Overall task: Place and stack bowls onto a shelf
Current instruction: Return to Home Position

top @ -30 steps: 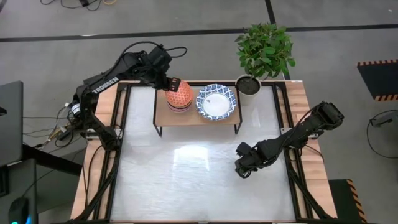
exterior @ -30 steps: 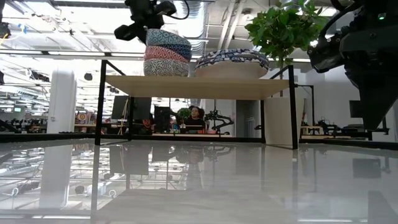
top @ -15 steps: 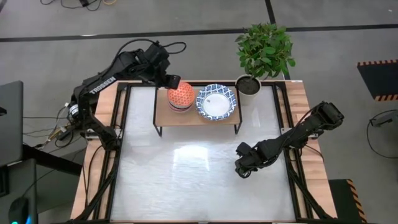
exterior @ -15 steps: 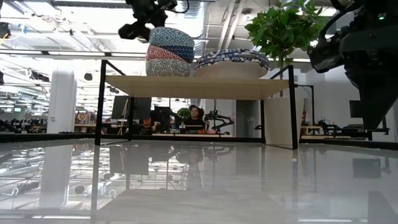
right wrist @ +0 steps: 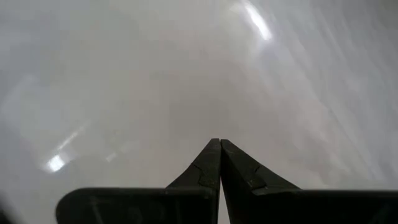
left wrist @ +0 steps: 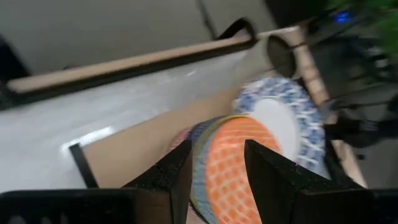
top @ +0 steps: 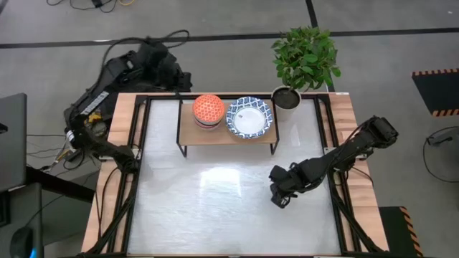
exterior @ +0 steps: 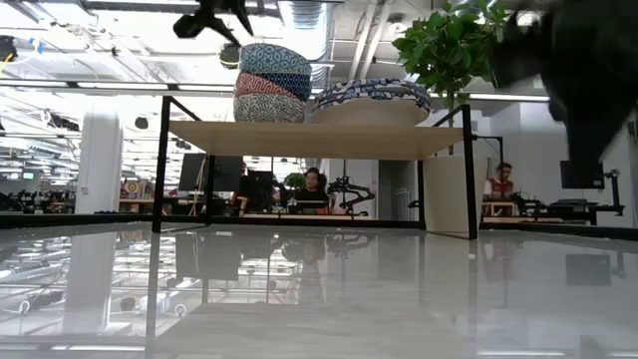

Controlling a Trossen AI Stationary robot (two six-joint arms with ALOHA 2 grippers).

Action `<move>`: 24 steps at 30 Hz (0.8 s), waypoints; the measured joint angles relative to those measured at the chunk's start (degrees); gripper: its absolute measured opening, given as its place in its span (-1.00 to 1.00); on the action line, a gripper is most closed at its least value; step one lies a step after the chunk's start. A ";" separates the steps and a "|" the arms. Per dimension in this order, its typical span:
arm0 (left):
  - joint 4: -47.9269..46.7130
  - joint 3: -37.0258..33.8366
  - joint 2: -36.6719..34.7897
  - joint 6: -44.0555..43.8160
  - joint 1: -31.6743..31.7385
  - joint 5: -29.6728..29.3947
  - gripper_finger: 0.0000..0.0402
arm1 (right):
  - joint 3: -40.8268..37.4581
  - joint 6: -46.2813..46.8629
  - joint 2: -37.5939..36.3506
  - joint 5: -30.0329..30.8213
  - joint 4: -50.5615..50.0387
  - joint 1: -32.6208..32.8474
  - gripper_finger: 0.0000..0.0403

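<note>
A stack of small patterned bowls (top: 208, 111) with an orange-red one on top stands on the left part of the light-wood shelf (top: 229, 135). Stacked wide blue-and-white bowls (top: 249, 117) sit beside it to the right. In the low view the small stack (exterior: 271, 82) and the wide bowls (exterior: 374, 98) rest on the shelf board (exterior: 319, 138). My left gripper (top: 177, 79) is open, up and beyond the shelf's far-left corner, apart from the stack (left wrist: 239, 165). My right gripper (top: 278, 195) is shut, low over the table near its right side.
A potted plant (top: 307, 54) in a white pot (top: 287, 98) stands at the shelf's far-right end. The glossy white tabletop (top: 229, 208) stretches in front of the shelf inside a black frame (top: 140, 179). People sit in the room behind (exterior: 317, 184).
My left gripper has let go of the orange-red top bowl and drawn back up and toward the table's far-left corner. That bowl, tilted on the stack a second ago, now sits level on it.
</note>
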 joint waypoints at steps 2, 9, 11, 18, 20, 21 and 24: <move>1.56 0.00 -2.35 1.60 -0.63 0.38 -0.36 | 2.33 -3.50 -1.52 0.12 0.08 -0.15 -0.84; 6.70 0.00 -10.56 5.41 -4.03 -0.32 -0.36 | 11.96 -23.56 -11.65 3.38 0.63 -3.32 -0.84; 5.62 0.02 -12.69 5.22 -4.86 -0.37 -0.36 | 15.37 -30.12 -15.40 5.98 0.75 -4.88 -0.84; 0.93 0.00 -17.71 9.54 -6.45 -1.17 -0.36 | 26.56 -43.01 -28.15 12.89 0.56 -11.92 -0.84; 3.11 -0.02 -18.90 14.84 -7.83 0.41 -0.36 | 27.22 -43.64 -32.09 12.95 1.81 -13.73 -0.84; 5.43 -0.07 -19.44 16.46 -8.66 1.38 -0.36 | 27.10 -44.90 -34.00 12.71 2.55 -14.31 -0.84; 14.62 -3.41 -21.90 21.07 -11.49 2.82 -0.36 | 25.32 -46.31 -39.25 12.39 4.33 -16.63 -0.84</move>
